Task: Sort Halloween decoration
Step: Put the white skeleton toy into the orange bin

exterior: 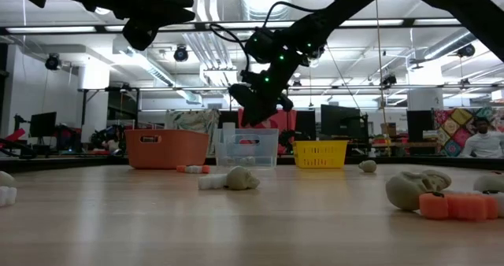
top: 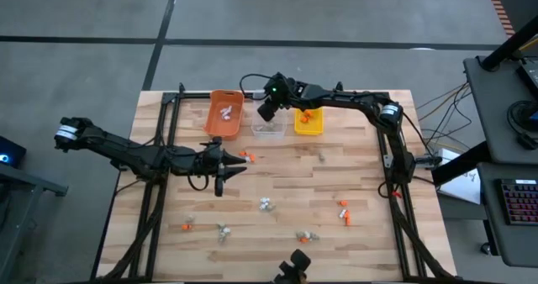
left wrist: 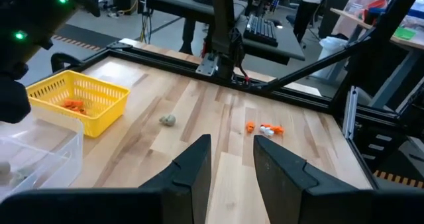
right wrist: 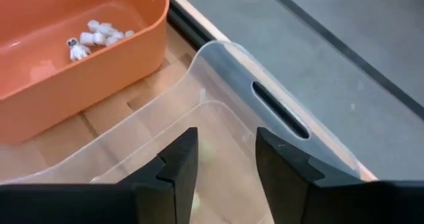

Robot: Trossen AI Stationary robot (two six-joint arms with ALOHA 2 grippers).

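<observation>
Tiny orange, white and grey-tan Halloween trinkets lie scattered on the wooden table (top: 277, 179): an orange one (top: 245, 155) just beyond my left gripper, a white one (top: 266, 204), a grey one (top: 223, 230), and an orange-and-white group (top: 343, 209). My left gripper (top: 229, 163) (left wrist: 232, 159) hovers open and empty over the table's middle left. My right gripper (top: 269, 109) (right wrist: 224, 159) hangs open and empty above the clear bin (top: 269, 127) (right wrist: 265, 111). White trinkets (right wrist: 96, 35) rest on the floor of the orange bin (top: 225, 114). Orange ones (left wrist: 71, 105) lie in the yellow bin (top: 308, 121).
The three bins stand in a row at the table's far edge, orange on the left, clear in the middle, yellow on the right. A grey trinket (left wrist: 169, 120) and an orange-and-white cluster (left wrist: 265, 128) lie ahead of my left gripper. Black frame rails (top: 172, 116) border the table. A person (exterior: 476, 140) sits far behind.
</observation>
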